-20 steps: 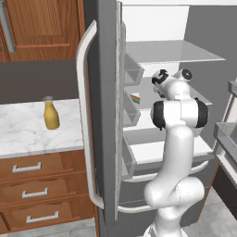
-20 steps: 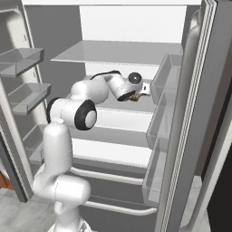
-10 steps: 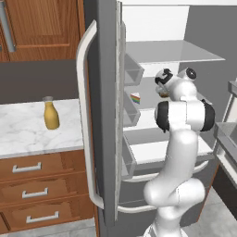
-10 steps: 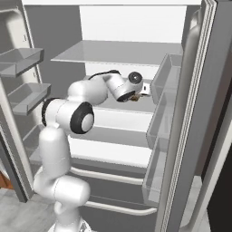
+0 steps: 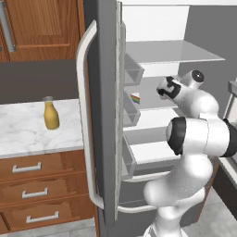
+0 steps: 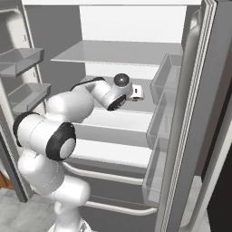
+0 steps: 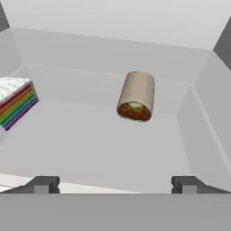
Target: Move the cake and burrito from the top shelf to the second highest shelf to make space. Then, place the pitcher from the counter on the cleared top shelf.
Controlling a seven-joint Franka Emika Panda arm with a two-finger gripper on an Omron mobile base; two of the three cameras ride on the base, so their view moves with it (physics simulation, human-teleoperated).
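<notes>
Burrito, small brown-tan rolled cylinder with filling showing at one end [image 7: 136, 96], lies free on the pale-grey second highest shelf [image 7: 103, 144] in the hand view, ahead of the two dark fingers [image 7: 43, 184], which stand spread wide apart, released, nothing between them. Rainbow-striped cake wedge with white frosting [image 7: 16, 103] sits on the same shelf off to the left edge of this view, well apart from the burrito.

Left base view: white arm reaches into the open fridge, gripper [image 5: 163, 88] at second-shelf height. Cake [image 5: 135, 98] visible on that shelf near the left door side. Thin pale-grey top shelf [image 5: 171, 52] above looks bare. Clear bottle-shaped pitcher with yellow-orange liquid [image 5: 51, 114] stands upright on the white-grey marbled tabletop [image 5: 18, 134], outside the fridge, past the open grey door.

Right base view: gripper [image 6: 134, 94] over the second highest shelf [image 6: 108, 120], wrist close under the top shelf [image 6: 122, 52].

Judgement: both foods seem moved, pitcher step remains. Risks: pulling the hand out could clip the burrito and roll it, since it is round and unsecured; wrist could bump the top shelf underside on retreat; pitcher is tall with a narrow neck, so an off-centre grasp may tip or slip it, and it must clear the door bins going in.
</notes>
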